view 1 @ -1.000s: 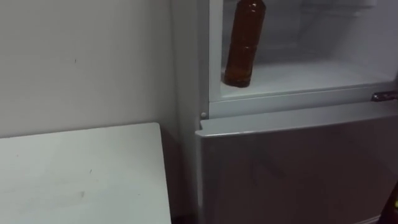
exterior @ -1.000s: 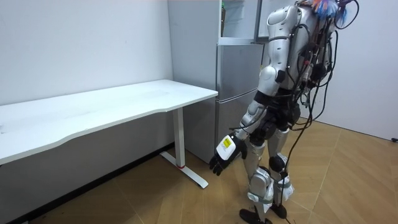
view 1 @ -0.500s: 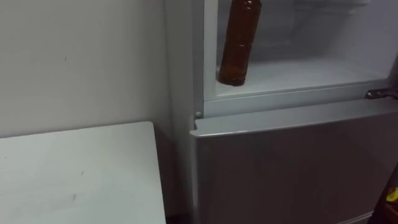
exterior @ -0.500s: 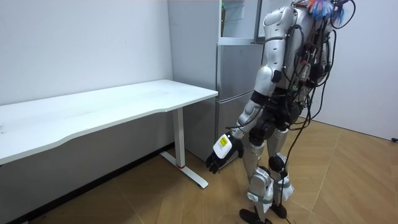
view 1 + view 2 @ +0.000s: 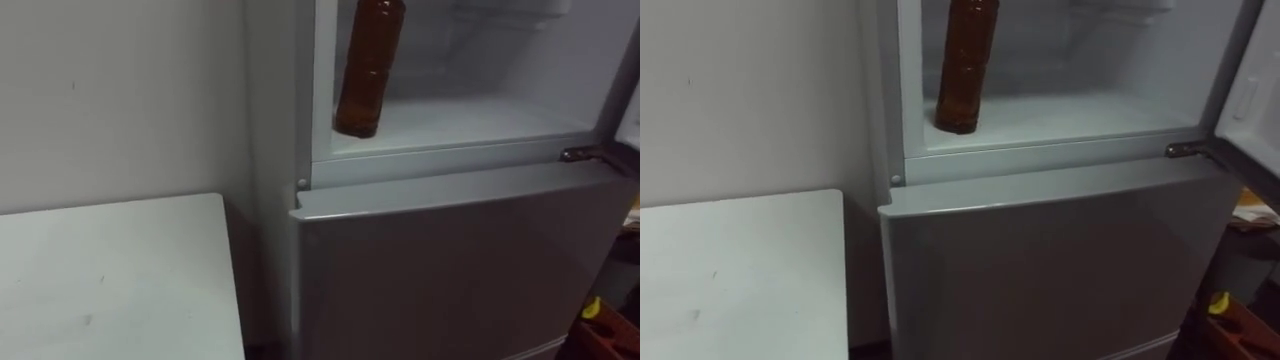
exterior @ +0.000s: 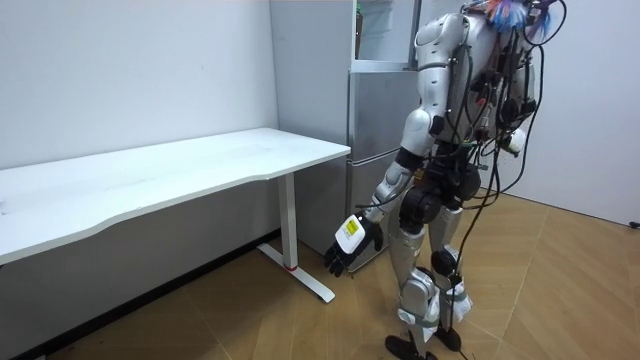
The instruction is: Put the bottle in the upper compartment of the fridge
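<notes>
Brown bottle (image 5: 368,65) stands upright at twelve o'clock on your upper fridge shelf (image 5: 470,115) (delivery looks done), so your left hand (image 6: 348,246) hangs loose, empty

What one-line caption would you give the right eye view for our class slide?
Brown bottle stands upright at the left front of the open upper fridge compartment, above the closed lower door.

upper fridge (image 5: 450,158): open, shelf free right of bottle (image 5: 368,65) | lower door (image 5: 450,260): shut
</notes>
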Tool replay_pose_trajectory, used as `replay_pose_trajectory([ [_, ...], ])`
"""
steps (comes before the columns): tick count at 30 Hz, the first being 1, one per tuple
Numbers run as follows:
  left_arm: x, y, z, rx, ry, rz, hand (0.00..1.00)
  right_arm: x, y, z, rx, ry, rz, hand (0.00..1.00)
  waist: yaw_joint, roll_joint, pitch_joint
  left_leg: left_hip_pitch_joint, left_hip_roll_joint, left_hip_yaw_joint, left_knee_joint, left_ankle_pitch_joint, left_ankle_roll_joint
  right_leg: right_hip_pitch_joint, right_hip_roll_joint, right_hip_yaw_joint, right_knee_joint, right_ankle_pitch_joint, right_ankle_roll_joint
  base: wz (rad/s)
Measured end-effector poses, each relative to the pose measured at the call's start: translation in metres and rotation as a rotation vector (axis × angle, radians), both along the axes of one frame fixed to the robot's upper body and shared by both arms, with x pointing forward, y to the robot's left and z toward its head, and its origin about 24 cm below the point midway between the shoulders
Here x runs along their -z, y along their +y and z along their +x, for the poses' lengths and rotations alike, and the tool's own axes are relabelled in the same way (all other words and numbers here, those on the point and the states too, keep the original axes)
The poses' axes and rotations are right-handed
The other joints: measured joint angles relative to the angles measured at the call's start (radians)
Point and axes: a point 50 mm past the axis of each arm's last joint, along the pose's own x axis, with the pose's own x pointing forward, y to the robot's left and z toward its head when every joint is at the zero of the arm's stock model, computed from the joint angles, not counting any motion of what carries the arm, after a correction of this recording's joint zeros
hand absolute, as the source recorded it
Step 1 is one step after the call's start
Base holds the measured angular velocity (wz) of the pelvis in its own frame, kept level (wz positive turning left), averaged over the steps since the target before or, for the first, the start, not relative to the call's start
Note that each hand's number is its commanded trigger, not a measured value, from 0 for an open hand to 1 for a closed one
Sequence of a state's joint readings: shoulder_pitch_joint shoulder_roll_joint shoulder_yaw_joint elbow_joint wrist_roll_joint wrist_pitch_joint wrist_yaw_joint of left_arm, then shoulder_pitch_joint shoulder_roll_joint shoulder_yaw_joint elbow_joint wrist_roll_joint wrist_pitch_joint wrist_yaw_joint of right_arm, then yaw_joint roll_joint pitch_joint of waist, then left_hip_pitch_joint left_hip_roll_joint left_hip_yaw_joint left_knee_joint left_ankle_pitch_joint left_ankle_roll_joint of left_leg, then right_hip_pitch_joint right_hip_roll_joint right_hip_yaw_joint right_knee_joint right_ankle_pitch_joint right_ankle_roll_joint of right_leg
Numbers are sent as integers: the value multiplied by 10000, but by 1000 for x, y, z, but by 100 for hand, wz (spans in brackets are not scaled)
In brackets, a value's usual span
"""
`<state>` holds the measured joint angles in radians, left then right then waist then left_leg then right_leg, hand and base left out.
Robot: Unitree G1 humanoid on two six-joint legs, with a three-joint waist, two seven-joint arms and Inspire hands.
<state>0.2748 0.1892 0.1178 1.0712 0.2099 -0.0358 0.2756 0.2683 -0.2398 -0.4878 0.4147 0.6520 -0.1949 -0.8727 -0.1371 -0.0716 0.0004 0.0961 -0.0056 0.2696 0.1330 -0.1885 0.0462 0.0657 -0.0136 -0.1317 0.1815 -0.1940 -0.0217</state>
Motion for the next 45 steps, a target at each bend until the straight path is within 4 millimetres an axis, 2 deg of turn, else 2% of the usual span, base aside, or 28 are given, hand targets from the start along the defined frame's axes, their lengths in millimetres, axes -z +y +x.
replay_pose_trajectory([
  [3,-1,2,2,-8,-131,51,0,-16,-10,0,616,-263,-729,0,12,-70,-33,-53,-12,25,-17,0,1,-112,21,-56,54,-16,15,-2],
  [6,-2,3,1,-90,-196,66,0,-42,-16,6,792,-926,-1603,0,5,-55,-33,-148,-19,49,-15,1,3,-220,16,-45,72,-9,18,-5],
  [11,-3,6,-1,-303,-149,118,0,-88,-29,25,357,-1290,-3714,0,-46,-105,-36,-146,-35,45,-19,0,7,-227,21,-3,83,-8,18,-2],
  [14,-3,5,-2,-302,-66,134,0,-109,-33,36,551,-1891,-4357,0,-72,-195,-33,-145,-18,36,-19,0,6,-224,21,-8,73,-8,16,0],
  [18,-3,6,-4,-323,-18,167,0,-129,-33,40,550,-2610,-4972,0,-45,-320,-17,-141,-6,35,-19,0,2,-203,31,-35,49,-10,13,0],
  [20,-2,6,-6,-343,47,155,0,-145,-28,42,484,-2735,-5852,0,-3,-337,-15,-143,-20,33,-29,-1,3,-204,27,-44,41,-12,16,0],
  [28,-3,8,-12,-640,155,327,0,-161,-19,47,561,-2934,-6632,0,57,-298,11,-160,-74,30,-48,-3,8,-451,-29,18,454,-197,37,-3],
  [35,-2,7,-18,-705,370,366,0,-166,-3,63,-613,-2467,-7078,0,-20,-286,17,-131,-78,31,13,0,6,-454,-59,-62,576,-225,27,0],
  [45,-3,10,-24,-915,473,473,0,-168,2,69,-1369,-2053,-7219,0,14,-302,26,-51,-91,27,27,2,7,-471,-117,-93,796,-347,28,0],
])
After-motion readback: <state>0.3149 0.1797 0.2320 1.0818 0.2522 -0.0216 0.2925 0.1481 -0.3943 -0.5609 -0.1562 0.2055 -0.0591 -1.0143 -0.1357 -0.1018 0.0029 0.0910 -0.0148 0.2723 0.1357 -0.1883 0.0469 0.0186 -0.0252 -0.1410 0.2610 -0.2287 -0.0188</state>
